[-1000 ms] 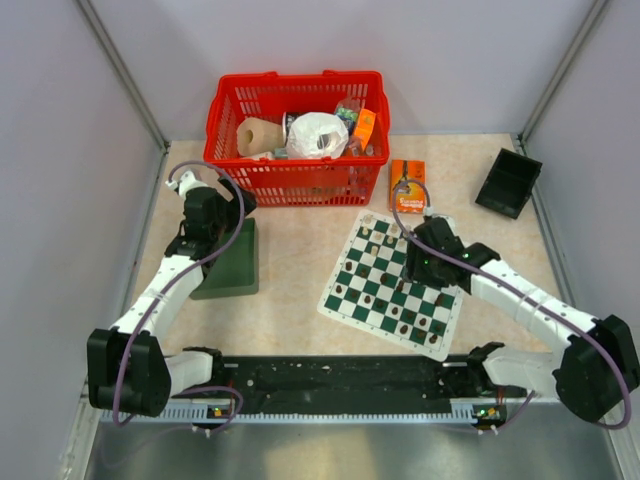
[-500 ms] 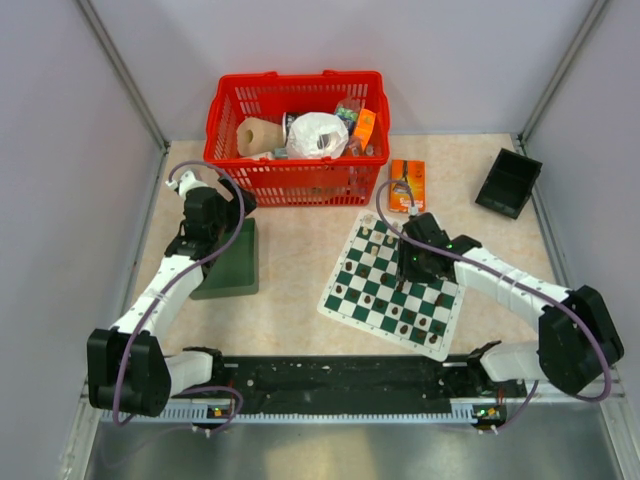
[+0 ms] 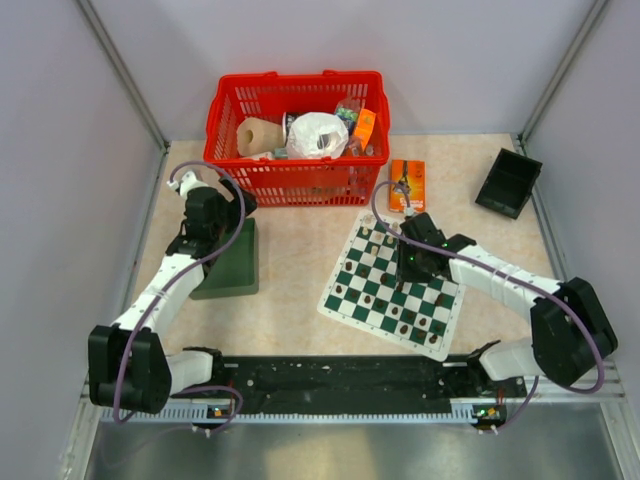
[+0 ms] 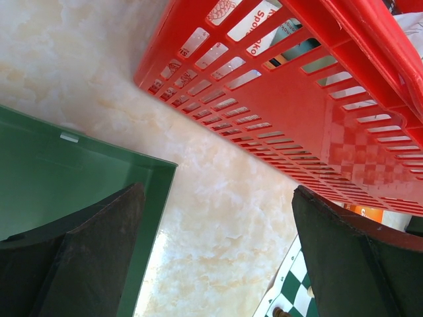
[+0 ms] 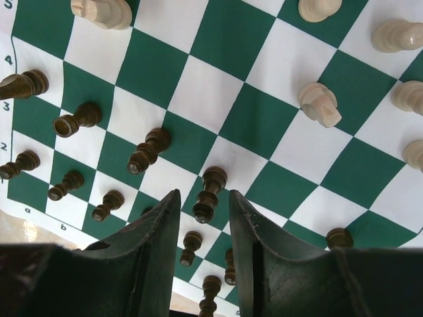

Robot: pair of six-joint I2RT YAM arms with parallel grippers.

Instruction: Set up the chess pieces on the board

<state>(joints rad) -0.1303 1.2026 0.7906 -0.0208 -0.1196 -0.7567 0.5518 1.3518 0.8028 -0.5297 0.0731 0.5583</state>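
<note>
Pale, stone-look table point(image 3: 300, 260) lies under everything, and the board point(image 3: 372, 262), a thin flat mat of green and white squares, sits at about 4 o'clock from its middle. Our right gripper point(image 5: 204, 198) has its jaws narrow, one on each side of a small dark piece point(image 5: 209, 191), and we cannot see them touch it. We think this smooth, round piece could slip or tip when squeezed. The fingers could also bump the other dark pieces point(image 5: 149, 150) crowded at 10 and 6 o'clock, and the thin mat might slide. Cream pieces point(image 5: 319, 104) sit at 2 o'clock. Our left gripper point(image 4: 217, 193) hangs wide open with nothing in it, between the smooth green tray point(image 4: 59, 172) and the slotted red basket point(image 4: 297, 99).
</note>
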